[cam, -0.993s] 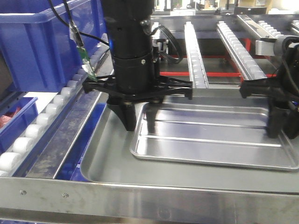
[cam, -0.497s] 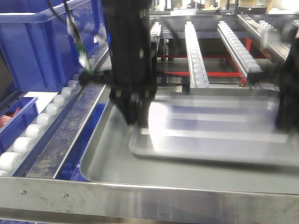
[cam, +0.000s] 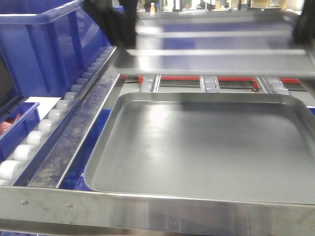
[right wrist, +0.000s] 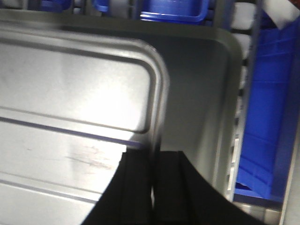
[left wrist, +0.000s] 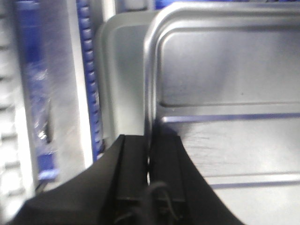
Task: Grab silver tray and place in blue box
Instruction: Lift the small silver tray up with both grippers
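Shiny ridged metal: the silver tray [cam: 211,61] is hanging roughly level in the air, its long axis running from the left gripper [left wrist: 149,150] to the right gripper [right wrist: 153,164], each one clamping tight on a short-end rim. Below them there's open air, then the duller grey tray [cam: 197,147] lying on the steel rack [cam: 147,211]. Out beyond the left gripper, the blue box [cam: 44,54] is sitting.

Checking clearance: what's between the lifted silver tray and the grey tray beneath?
Nothing. Front view shows an open gap between silver tray and grey tray, with rollers visible behind.
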{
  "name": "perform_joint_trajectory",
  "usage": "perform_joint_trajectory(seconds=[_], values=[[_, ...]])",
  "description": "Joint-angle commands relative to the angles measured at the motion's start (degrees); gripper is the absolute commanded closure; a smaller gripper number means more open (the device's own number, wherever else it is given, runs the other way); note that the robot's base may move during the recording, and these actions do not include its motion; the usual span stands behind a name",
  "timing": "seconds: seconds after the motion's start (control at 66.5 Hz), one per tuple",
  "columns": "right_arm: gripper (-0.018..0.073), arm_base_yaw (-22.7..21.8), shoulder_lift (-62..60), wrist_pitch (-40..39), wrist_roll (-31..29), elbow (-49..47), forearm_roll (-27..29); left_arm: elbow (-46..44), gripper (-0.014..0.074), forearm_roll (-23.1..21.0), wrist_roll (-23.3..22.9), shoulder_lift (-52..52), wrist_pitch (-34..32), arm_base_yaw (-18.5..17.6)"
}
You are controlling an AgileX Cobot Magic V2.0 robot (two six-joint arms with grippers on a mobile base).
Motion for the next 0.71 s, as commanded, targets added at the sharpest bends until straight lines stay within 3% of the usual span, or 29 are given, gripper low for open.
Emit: perform_joint_trajectory(seconds=[0.0,0.196,0.692], values=[[0.0501,1.0,-2.01,-1.12,0.32,-2.75,-2.12,-1.6,0.0694,2.64,1.55,-5.2,2.27,0.15],[0.0501,3.66,-1.89,-1.53,2.24,-2.81,-2.63,-1.6,0.0694,0.17,1.55,-7.92,4.22,0.15],[0.0501,3.71,-1.89,-1.54,2.67,-2.82,-3.47,-1.53,0.0694,-0.88,1.55,-5.25,6.45,0.15]])
